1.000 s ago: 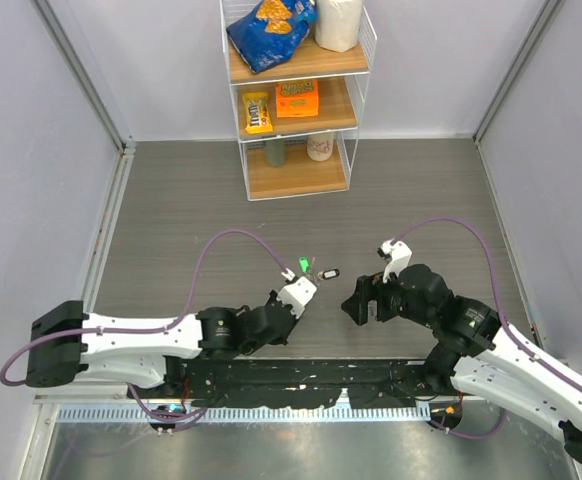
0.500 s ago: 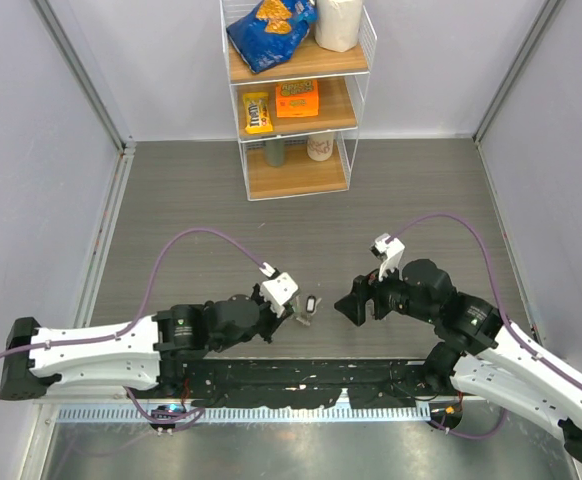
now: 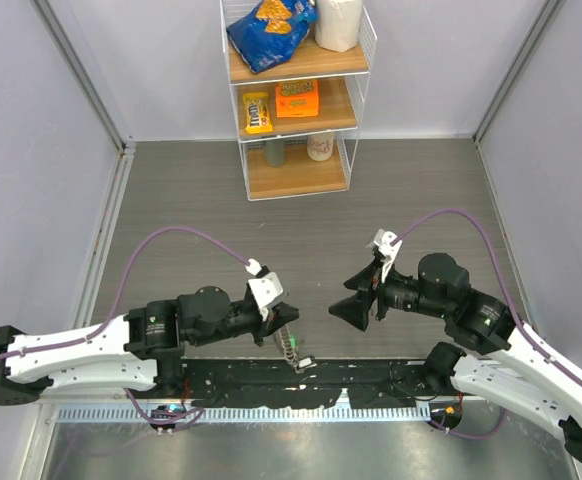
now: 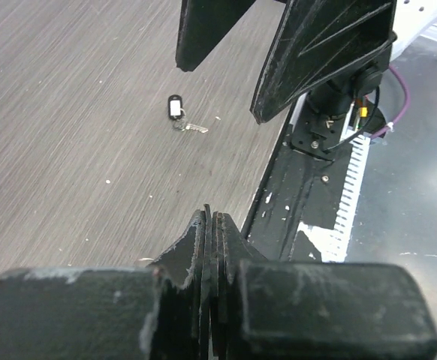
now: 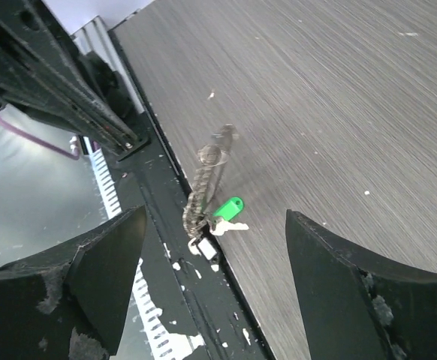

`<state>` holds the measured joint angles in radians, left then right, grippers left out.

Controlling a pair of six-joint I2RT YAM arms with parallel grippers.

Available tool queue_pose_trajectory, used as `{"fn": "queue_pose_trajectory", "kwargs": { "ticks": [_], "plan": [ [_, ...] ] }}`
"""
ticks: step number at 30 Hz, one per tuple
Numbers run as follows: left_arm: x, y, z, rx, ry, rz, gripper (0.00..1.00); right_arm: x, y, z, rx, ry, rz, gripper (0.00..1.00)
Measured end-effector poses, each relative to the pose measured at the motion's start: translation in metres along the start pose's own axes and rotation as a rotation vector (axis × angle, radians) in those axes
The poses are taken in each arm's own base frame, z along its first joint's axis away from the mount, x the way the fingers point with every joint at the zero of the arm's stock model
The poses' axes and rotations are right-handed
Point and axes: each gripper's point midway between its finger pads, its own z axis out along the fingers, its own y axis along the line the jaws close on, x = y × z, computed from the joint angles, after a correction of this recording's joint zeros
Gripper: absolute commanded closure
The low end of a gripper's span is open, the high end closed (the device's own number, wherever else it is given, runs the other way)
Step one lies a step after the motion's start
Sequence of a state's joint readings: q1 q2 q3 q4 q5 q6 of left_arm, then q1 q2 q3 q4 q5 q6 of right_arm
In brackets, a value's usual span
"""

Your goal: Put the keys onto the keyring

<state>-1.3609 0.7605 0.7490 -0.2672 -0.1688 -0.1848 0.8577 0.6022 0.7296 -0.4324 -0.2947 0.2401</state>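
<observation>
My left gripper point(image 3: 283, 320) is shut on the top of the keyring point(image 3: 289, 346), which hangs below it over the table's near edge. In the left wrist view the pads point(image 4: 212, 225) pinch a thin metal edge. The right wrist view shows the keyring's chain point(image 5: 202, 187) hanging with a green tag point(image 5: 227, 208), a small silver key point(image 5: 237, 225) and a white-and-black piece at the bottom. Another key with a black head point(image 4: 175, 108) lies on the table below my right gripper. My right gripper point(image 3: 351, 308) is open and empty, facing the keyring from the right.
A wire shelf rack point(image 3: 296, 110) with snack bags and boxes stands at the back of the table. The black mounting rail point(image 3: 311, 378) runs along the near edge, just under the hanging keyring. Grey walls close both sides.
My left gripper has risen with the keyring, which now hangs higher over the rail. My right gripper has turned to face it.
</observation>
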Motion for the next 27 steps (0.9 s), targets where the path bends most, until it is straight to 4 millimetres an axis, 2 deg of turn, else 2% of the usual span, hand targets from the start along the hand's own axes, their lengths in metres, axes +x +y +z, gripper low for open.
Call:
{"fn": "queue_pose_trajectory", "kwargs": {
  "ticks": [6,13,17,19,21,27],
  "plan": [
    [-0.007,-0.005,-0.005,0.031,-0.001,0.005,1.00,-0.009,0.012,-0.002,-0.057,-0.018,-0.051,0.20],
    [0.007,0.016,-0.017,-0.082,0.042,-0.016,1.00,-0.003,0.003,0.003,-0.020,0.003,-0.034,0.19],
    [0.020,0.032,-0.018,-0.179,0.085,-0.031,0.93,0.004,-0.011,0.014,0.051,0.040,0.009,0.18],
    [0.029,0.040,-0.014,-0.231,0.119,-0.033,0.92,0.010,-0.022,0.021,0.102,0.064,0.034,0.18],
    [0.038,0.044,-0.008,-0.264,0.152,-0.033,0.86,0.015,-0.031,0.027,0.145,0.086,0.054,0.18],
    [0.080,0.051,0.013,-0.324,0.298,0.001,0.76,0.030,-0.063,0.040,0.314,0.137,0.116,0.18]
  ]
}}
